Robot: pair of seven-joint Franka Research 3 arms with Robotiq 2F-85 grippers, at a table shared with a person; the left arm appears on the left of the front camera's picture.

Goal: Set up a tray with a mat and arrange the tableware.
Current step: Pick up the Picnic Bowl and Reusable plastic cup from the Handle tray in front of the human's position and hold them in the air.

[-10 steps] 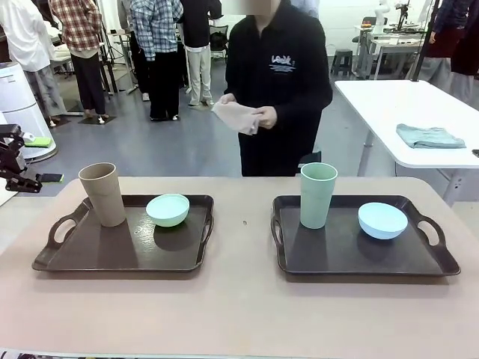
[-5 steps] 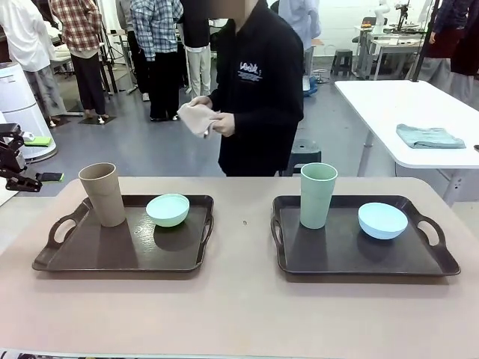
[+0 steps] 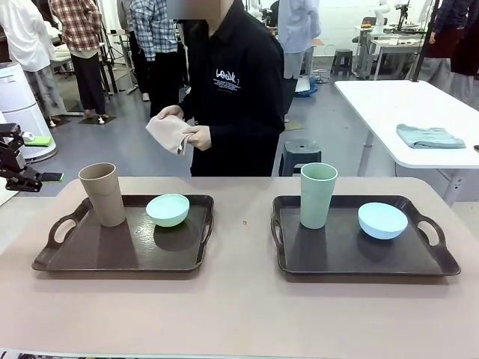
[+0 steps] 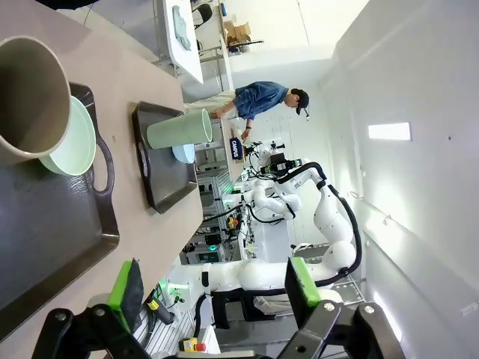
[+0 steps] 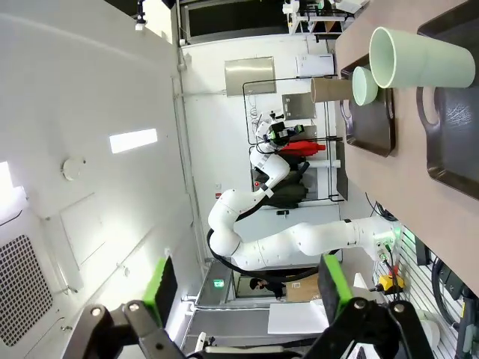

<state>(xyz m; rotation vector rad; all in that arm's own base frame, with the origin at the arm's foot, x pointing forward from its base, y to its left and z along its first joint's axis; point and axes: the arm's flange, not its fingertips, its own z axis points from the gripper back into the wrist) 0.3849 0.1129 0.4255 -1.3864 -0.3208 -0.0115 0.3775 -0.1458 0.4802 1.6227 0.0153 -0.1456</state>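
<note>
Two dark trays lie on the table. The left tray (image 3: 120, 265) carries a tan cup (image 3: 102, 194) and a mint green bowl (image 3: 167, 209). On the right tray (image 3: 359, 269) stand a pale green cup (image 3: 318, 194) and a light blue bowl (image 3: 382, 220). Behind the table a person holds a folded beige mat (image 3: 172, 133) in both hands. My left gripper (image 4: 215, 284) is open and holds nothing; it hangs off the table's left end (image 3: 13, 161), with the tan cup (image 4: 30, 97) ahead of it. My right gripper (image 5: 247, 280) is open too, far from the pale green cup (image 5: 423, 60).
A bare strip of beige tabletop (image 3: 243, 224) separates the trays, with more free room along the near edge. A white table (image 3: 404, 105) with a blue-grey cloth stands at the back right. Other people stand in the far left background.
The person has stepped to the left behind the table, carrying the folded mat along. Neither arm has moved, and the tableware stays where it was.
</note>
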